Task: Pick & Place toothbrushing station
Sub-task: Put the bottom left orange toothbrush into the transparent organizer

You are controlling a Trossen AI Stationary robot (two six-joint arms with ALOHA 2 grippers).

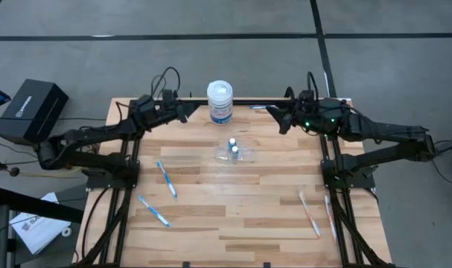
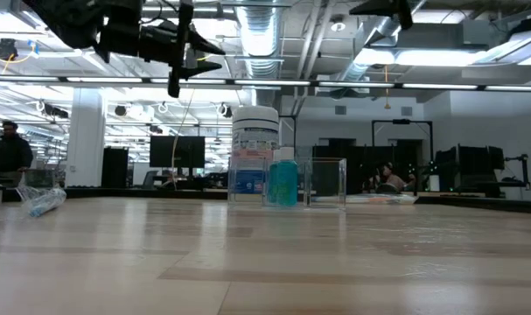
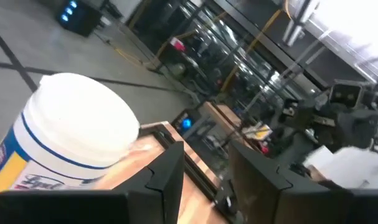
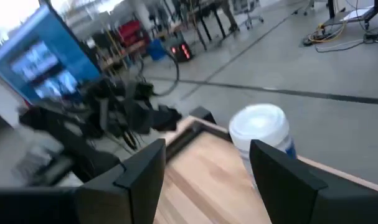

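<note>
The see-through holder (image 1: 239, 154) stands on the table's middle, toward the far edge; it also shows in the low view (image 2: 326, 182). Two tiny white-capped cylinders (image 1: 232, 146) stand at it; one looks teal in the low view (image 2: 282, 182). Two blue-and-white toothbrushes (image 1: 167, 179) (image 1: 153, 210) lie flat on the left, two more thin brushes (image 1: 310, 213) (image 1: 329, 211) on the right. My left gripper (image 1: 187, 111) is open and empty in the air left of the white jar. My right gripper (image 1: 275, 116) is open and empty, right of the jar.
A larger white jar with a blue label (image 1: 220, 102) stands at the far edge between both grippers, and shows in the left wrist view (image 3: 70, 137) and the right wrist view (image 4: 263, 134). A black box (image 1: 33, 109) sits off the table, left.
</note>
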